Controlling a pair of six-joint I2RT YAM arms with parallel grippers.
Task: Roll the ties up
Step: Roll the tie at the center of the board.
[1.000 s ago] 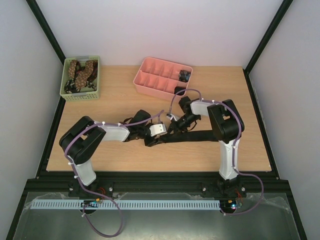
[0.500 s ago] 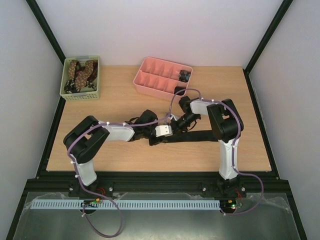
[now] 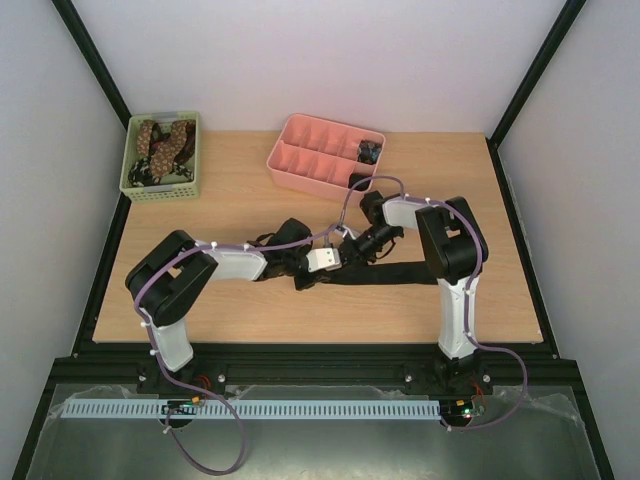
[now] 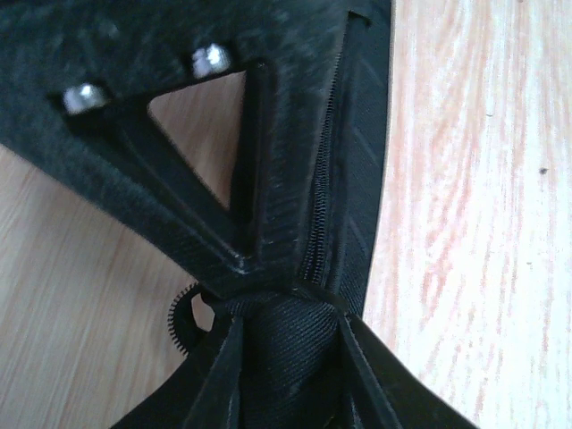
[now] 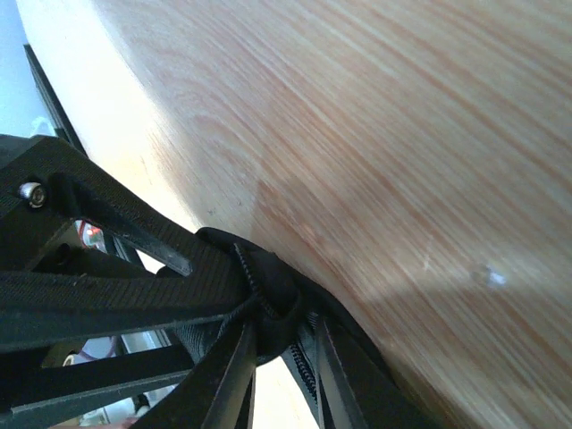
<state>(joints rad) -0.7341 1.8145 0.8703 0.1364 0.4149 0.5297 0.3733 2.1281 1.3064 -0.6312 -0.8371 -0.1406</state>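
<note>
One black tie (image 3: 410, 272) lies flat, armward of the pink tray (image 3: 300, 183); we count two dark coils (image 3: 370, 152) in the tray's right end and one green basket (image 3: 160, 190) left of it. Left wrist: left gripper (image 4: 286, 308) clamps the tie, the other arm's finger (image 4: 179, 170) crowding it. Right wrist: right gripper (image 5: 273, 313) straddles the tie's fold; we cannot tell whether it pinches.

long black tie (image 3: 405, 272) lying flat in front of pink tray (image 3: 300, 181), dark rolled ties (image 3: 370, 152) in its right end, brown spotted ties (image 3: 160, 143) heaped far to its left
</note>
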